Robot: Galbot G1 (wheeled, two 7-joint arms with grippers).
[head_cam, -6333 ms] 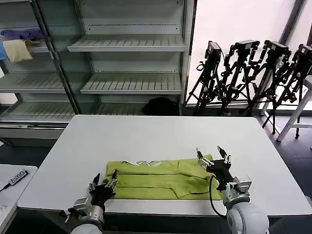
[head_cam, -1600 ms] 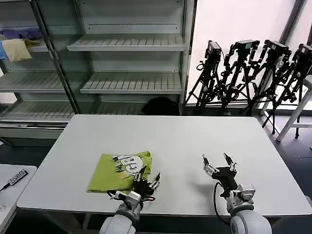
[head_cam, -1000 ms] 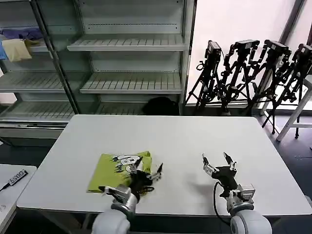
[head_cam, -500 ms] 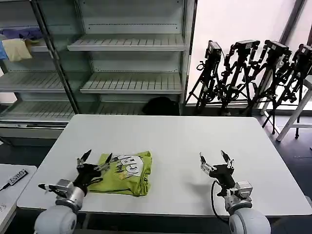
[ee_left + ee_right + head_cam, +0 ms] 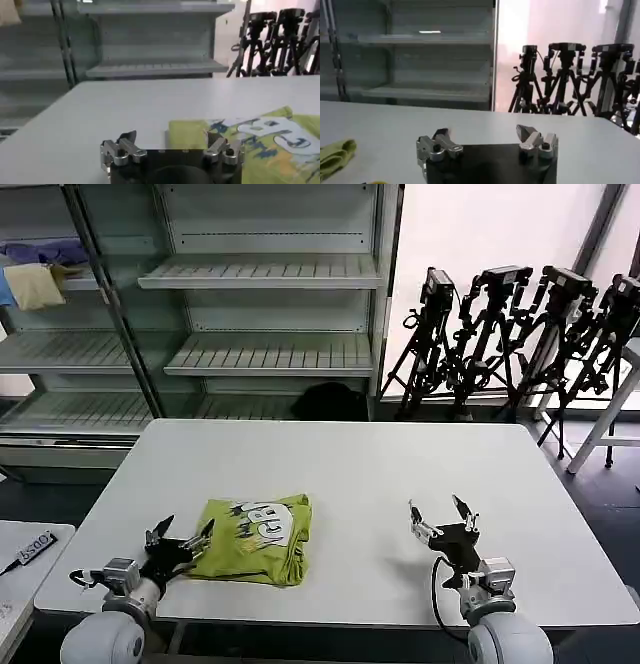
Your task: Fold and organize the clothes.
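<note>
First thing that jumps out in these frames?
The lime T-shirt, folded into a compact bundle with its cartoon print up, sits on the white table toward the near-left. The left gripper is open just off the shirt's left edge, and the right gripper is open over bare table to the right. Behind, a row of black tripods stands against the bright window.

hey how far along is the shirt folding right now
Folding looks done: the T-shirt lies in a compact bundle, print up, near the table's front edge. Nothing is in hand: the left end effector sits open beside the shirt's left edge, and the right end effector hovers open over bare table. Left, possibly: tidying or placing it.
</note>
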